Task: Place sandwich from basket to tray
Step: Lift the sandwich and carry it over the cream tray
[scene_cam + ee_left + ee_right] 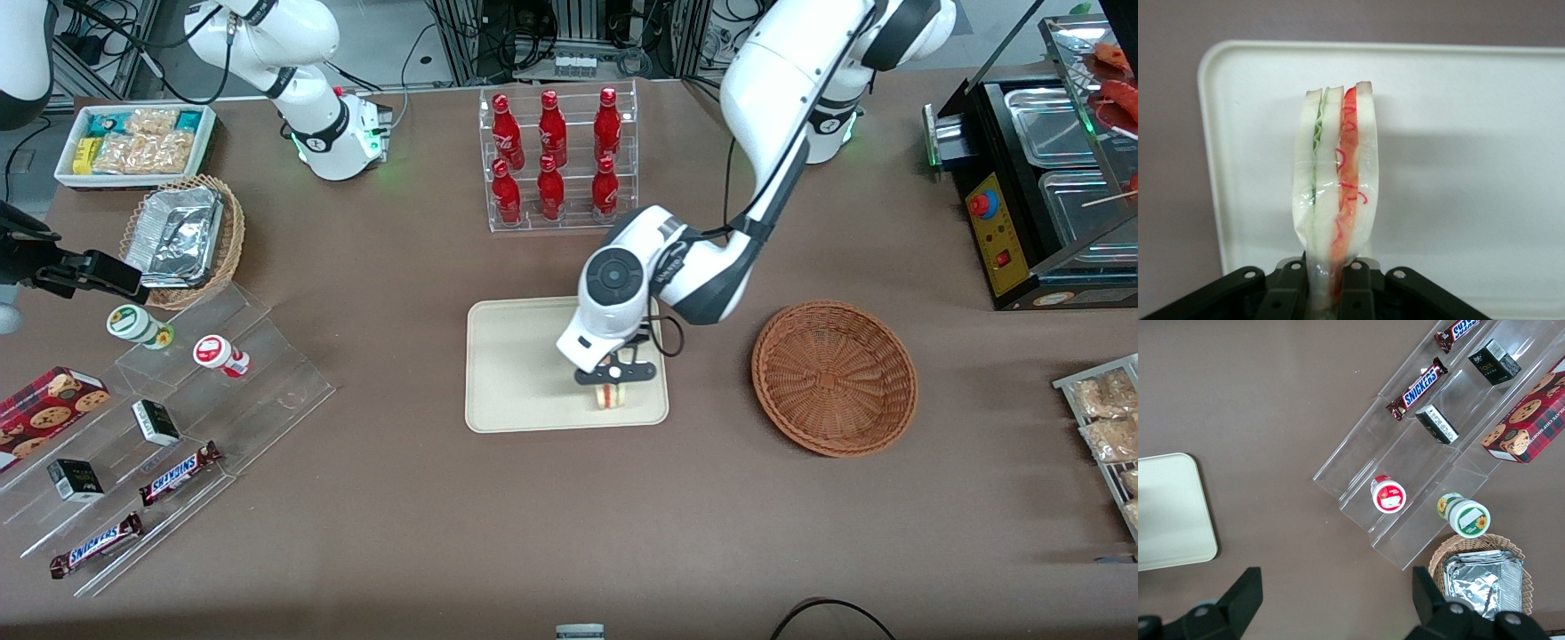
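My left gripper (613, 380) hangs over the cream tray (516, 373), at the part nearest the front camera and closest to the basket. It is shut on the sandwich (609, 396), a wrapped white wedge with red and green filling. In the left wrist view the sandwich (1336, 173) stands on edge between the black fingers (1358, 287), with the tray (1471, 133) right under it. Whether it touches the tray I cannot tell. The reddish-brown wicker basket (834, 377) sits beside the tray, toward the working arm's end, with nothing in it.
A clear rack of red bottles (556, 160) stands farther from the front camera than the tray. Toward the parked arm's end lie an acrylic step shelf (169, 418) with snacks, a tan basket with foil trays (182, 238) and a white snack bin (133, 142). A black warmer (1040, 178) is at the working arm's end.
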You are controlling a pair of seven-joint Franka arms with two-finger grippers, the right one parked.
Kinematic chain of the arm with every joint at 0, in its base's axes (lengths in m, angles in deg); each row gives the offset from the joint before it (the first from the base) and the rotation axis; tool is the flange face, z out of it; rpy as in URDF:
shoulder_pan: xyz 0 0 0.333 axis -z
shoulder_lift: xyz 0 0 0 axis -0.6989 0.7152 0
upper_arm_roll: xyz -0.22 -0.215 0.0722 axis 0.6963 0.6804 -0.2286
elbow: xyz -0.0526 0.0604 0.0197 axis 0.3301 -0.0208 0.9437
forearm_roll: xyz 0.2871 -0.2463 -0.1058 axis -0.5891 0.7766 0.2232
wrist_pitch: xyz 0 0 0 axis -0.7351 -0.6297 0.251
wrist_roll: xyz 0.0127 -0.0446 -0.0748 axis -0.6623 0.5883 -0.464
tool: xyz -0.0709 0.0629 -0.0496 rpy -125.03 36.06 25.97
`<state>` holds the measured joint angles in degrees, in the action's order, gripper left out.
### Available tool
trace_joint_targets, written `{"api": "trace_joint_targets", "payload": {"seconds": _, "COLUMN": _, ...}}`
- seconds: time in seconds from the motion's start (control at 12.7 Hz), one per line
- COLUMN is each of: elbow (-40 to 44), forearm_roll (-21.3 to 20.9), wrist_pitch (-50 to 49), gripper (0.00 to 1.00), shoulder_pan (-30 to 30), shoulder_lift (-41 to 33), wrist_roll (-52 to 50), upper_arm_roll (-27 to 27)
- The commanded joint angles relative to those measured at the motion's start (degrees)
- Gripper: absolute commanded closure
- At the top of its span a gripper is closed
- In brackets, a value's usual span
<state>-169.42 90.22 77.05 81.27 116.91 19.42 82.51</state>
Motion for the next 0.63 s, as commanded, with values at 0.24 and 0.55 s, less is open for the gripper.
{"api": "trace_joint_targets", "payload": {"seconds": 0.24, "elbow": 7.9, "forearm_roll": 3.6, "wrist_pitch": -3.8, "gripper": 1.0, "shoulder_pan": 2.5, "shoulder_lift": 4.8, "wrist_roll": -3.5, "upper_arm_roll": 1.0}}
{"api": "trace_joint_targets", "payload": {"seconds": 0.55, "elbow": 10.1, "forearm_roll": 2.4, "wrist_pitch": -4.0, "gripper": 1.0, "shoulder_pan": 5.1, "shoulder_lift": 6.0, "wrist_roll": -5.7, "upper_arm_roll": 0.6}}
